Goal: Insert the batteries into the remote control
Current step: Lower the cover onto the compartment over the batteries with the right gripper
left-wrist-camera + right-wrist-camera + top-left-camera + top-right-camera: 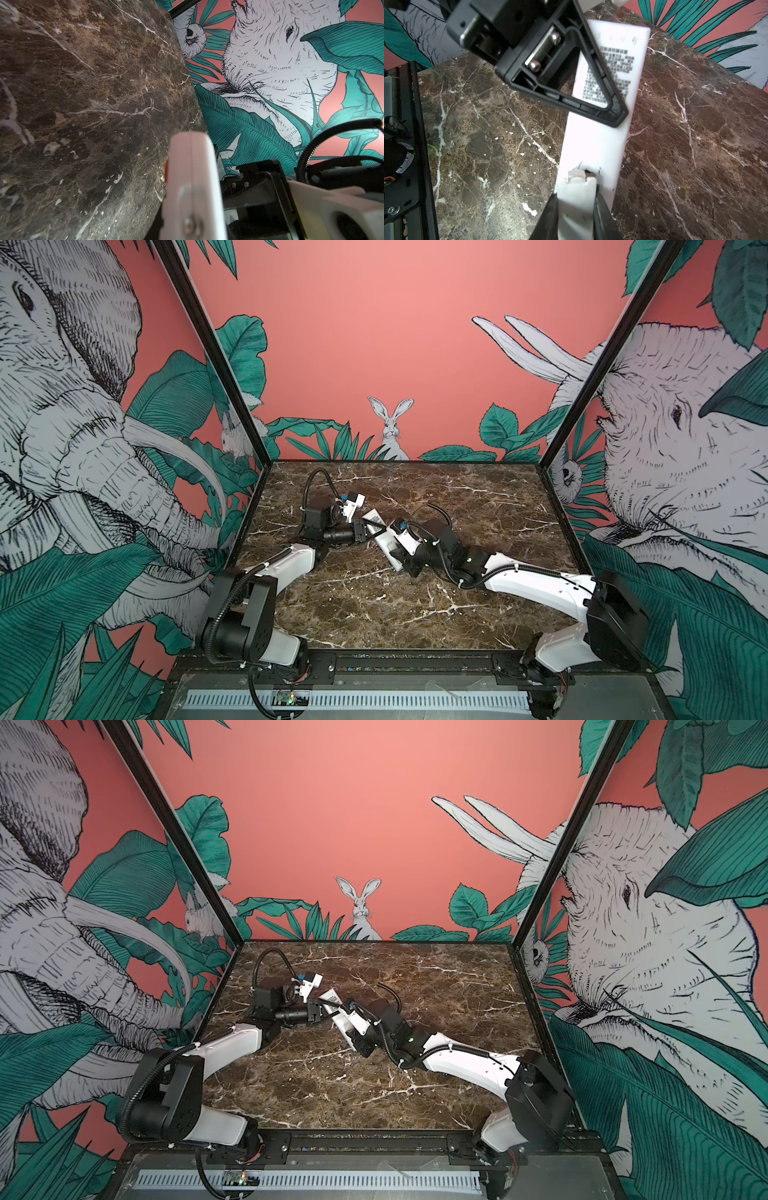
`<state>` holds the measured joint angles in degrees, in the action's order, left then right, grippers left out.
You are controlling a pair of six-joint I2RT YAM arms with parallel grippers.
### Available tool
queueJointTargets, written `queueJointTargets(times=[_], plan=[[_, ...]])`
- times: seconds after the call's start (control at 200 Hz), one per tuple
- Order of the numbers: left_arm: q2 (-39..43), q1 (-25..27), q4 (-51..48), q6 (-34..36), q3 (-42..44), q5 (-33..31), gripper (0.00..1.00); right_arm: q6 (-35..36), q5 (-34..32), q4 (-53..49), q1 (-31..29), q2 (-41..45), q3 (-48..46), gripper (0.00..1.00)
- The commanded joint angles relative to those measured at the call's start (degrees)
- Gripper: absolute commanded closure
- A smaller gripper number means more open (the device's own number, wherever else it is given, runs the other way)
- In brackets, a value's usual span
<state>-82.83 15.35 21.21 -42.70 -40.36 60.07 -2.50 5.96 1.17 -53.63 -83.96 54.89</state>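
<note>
Both arms reach inward and meet near the middle of the brown marble table [374, 605]. The left gripper [365, 528] is held sideways above the table, its jaws pressed together on the far part of the remote control [604, 133]. The right gripper [576, 216] pinches the small white battery cover at the near end of the remote, which shows its white back with printed text. Painted jungle walls [395, 344] surround the table.

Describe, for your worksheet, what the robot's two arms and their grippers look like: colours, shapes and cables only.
Both arms have white shell links joined by chunky black joint housings. Ribbed black cable conduit, fastened with white ties, loops along the left arm and the right arm. A white camera block with blue connectors sits at each wrist. The left gripper has black plastic fingers, one an open triangular frame, fixed with silver screws. The right gripper has dark, tapered fingers.
</note>
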Motion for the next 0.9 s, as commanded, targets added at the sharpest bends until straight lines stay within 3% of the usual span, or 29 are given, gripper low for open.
queueJointTargets(times=[0.0, 0.43, 0.895], plan=[[0.3, 0.2, 3.2, -1.8, 0.0, 2.5, 1.00, 0.4, -1.5, 1.8, 0.0, -0.8, -1.9, 0.80], [0.6, 0.1, 6.0, -4.0, 0.5, 3.1, 1.00, 0.1, -4.3, 4.4, -0.1, -1.0, -5.4, 0.80], [0.9, 0.0, 6.0, -3.8, 0.8, 3.0, 0.99, -0.1, -5.2, 4.4, 0.0, -0.5, -4.6, 0.70]])
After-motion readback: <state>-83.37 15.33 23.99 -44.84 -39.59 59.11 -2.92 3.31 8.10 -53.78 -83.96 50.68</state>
